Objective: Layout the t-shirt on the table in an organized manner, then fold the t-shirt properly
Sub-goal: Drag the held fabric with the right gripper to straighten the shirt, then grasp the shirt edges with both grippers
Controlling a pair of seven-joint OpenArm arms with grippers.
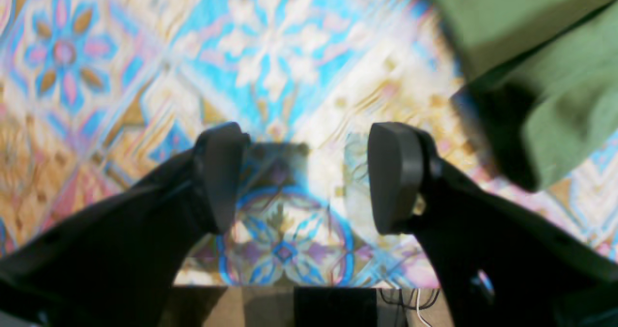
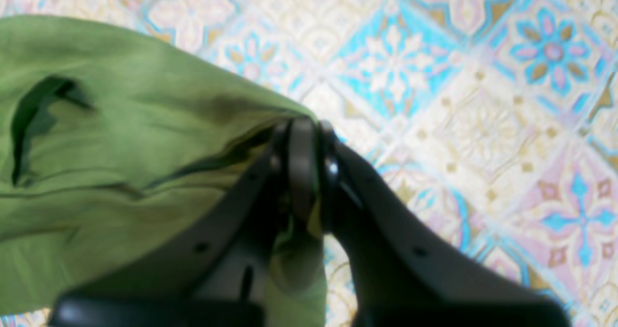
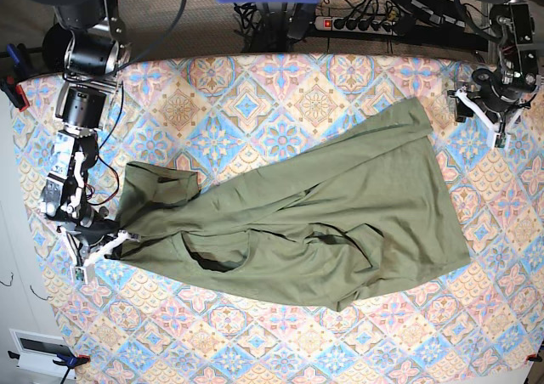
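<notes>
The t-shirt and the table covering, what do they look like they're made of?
The t-shirt looks like soft matte cotton-type knit: it creases and drapes in limp folds, without shine. The table seems covered by a thin printed cloth with tile patterns, flat and matte; whether it is fabric or coated vinyl cannot be told.

t-shirt [image 1: 536,51] blurred, cut off by the frame's corner.

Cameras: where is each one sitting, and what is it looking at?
Left wrist: on the left arm, looking down past its open left claw at the table.
Right wrist: on the right arm, looking at its right claw shut on the t-shirt.
Base: overhead, looking down at both arms.
Shared: both wrist views show green shirt and patterned cloth.
</notes>
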